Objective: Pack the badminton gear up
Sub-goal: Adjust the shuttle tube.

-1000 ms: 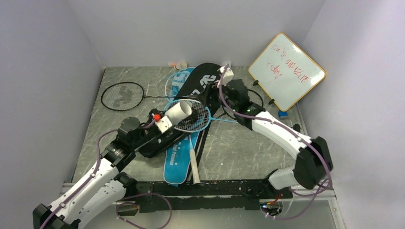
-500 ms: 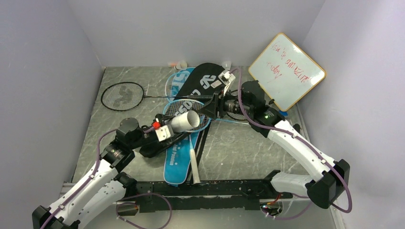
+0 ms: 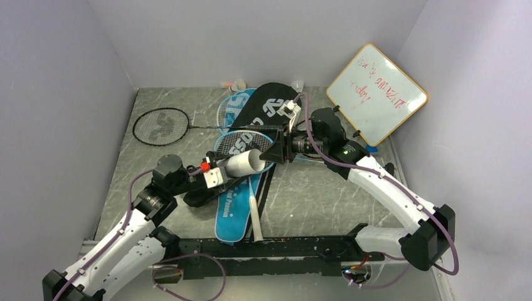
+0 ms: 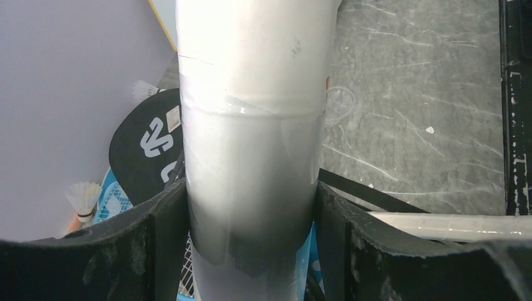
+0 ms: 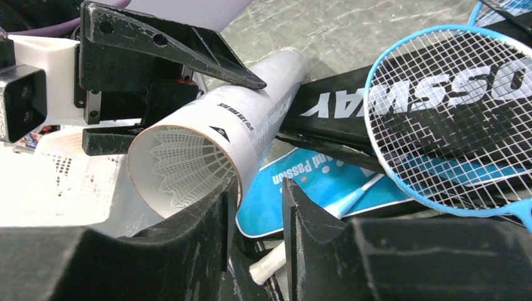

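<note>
A grey worktop (image 3: 326, 194) showed bare surface toward its near right corner and along its left edge, with gear piled mid-table toward the far edge. The left gripper (image 4: 251, 216) was clamped on a white tube (image 3: 246, 162). The tube's long axis ran left to right, its open mouth facing the right gripper (image 5: 258, 188), whose fingers stood slightly apart, holding nothing. A shuttlecock (image 5: 185, 168) sat inside the tube. The light-blue racket (image 5: 452, 125) lay on the blue bag (image 3: 229, 216) and black bag (image 3: 270, 106), both bags running near to far. The black racket (image 3: 161, 126) lay near the left edge, its shaft pointing right.
</note>
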`<state>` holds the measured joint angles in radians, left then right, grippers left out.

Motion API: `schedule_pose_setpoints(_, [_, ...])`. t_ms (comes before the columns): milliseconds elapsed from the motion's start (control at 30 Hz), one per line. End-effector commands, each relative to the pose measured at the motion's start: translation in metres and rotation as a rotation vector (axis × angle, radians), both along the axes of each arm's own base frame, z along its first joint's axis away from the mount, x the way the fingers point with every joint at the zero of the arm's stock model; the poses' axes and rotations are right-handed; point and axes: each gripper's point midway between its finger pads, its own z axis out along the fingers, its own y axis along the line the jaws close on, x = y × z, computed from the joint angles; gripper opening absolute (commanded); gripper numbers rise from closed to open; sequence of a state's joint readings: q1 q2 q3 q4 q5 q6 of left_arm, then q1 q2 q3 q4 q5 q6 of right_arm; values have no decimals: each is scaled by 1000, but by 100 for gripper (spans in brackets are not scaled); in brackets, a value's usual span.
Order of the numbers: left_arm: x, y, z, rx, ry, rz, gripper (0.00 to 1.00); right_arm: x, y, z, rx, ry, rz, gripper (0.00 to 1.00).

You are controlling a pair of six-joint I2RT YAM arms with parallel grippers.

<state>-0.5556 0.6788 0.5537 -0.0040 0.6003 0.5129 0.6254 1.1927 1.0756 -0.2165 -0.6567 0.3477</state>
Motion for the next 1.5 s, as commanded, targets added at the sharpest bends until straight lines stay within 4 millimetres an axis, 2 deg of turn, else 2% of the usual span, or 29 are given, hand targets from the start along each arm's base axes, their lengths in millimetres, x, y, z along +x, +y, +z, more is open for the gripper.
schedule_pose_setpoints(0, [-3, -6, 33, -49, -95, -48, 56, -3, 7, 2, 30, -8, 39, 34])
schedule_pose_setpoints(67, [-2, -6, 32, -47, -90, -49, 56, -3, 8, -1, 32, -1, 39, 32])
schedule_pose_setpoints(167, [0, -8, 29, -42, -76, -49, 57, -2, 9, -3, 34, 2, 36, 11])
schedule_pose_setpoints(233, [4, -8, 27, -44, -53, -33, 60, 5, 5, -5, 20, -1, -13, 3])
schedule_pose_setpoints(300, [10, -7, 27, -56, -32, 4, 69, 12, -1, -10, 2, -6, -80, 0])
schedule_pose_setpoints(367, [21, -2, 31, -100, -12, 85, 94, 22, -9, -17, -22, -3, -172, 0])
schedule_pose_setpoints(400, [26, 2, 33, -130, 12, 130, 96, 26, -14, -24, -34, 9, -214, 0])
schedule_pose_setpoints(500, [59, 26, 45, -322, 182, 415, 97, 29, -24, -51, -63, 56, -293, 0])
schedule_pose_setpoints(533, [72, 39, 47, -392, 263, 547, 97, 28, -26, -58, -63, 67, -308, 0])
schedule_pose_setpoints(600, [90, 53, 47, -467, 384, 713, 96, 25, -30, -73, -63, 78, -324, 0])
schedule_pose_setpoints(633, [98, 52, 57, -469, 403, 741, 96, 24, -33, -79, -62, 79, -338, 0])
schedule_pose_setpoints(667, [103, 50, 55, -437, 439, 764, 96, 23, -36, -82, -56, 71, -351, 0])
schedule_pose_setpoints(700, [114, 43, 44, -394, 496, 791, 96, 23, -39, -85, -54, 63, -364, 0])
schedule_pose_setpoints(733, [119, 38, 51, -384, 527, 793, 96, 23, -41, -89, -47, 55, -375, 0])
schedule_pose_setpoints(800, [140, 20, 36, -306, 616, 813, 97, 22, -44, -95, -44, 44, -385, 0])
schedule_pose_setpoints(900, [172, 10, 25, -258, 672, 883, 95, 21, -48, -101, -52, 26, -389, 0])
schedule_pose_setpoints(1000, [209, 10, 16, -273, 693, 941, 92, 20, -50, -102, -54, 10, -390, 0])
schedule_pose_setpoints(1167, [270, 20, 2, -363, 815, 1015, 82, 19, -52, -101, -56, -12, -387, 0])
schedule_pose_setpoints(1333, [320, 20, -8, -401, 780, 1108, 82, 17, -52, -97, -40, -26, -378, 0])
schedule_pose_setpoints(1467, [352, 20, -28, -405, 786, 1171, 83, 15, -49, -96, -30, -20, -361, 0])
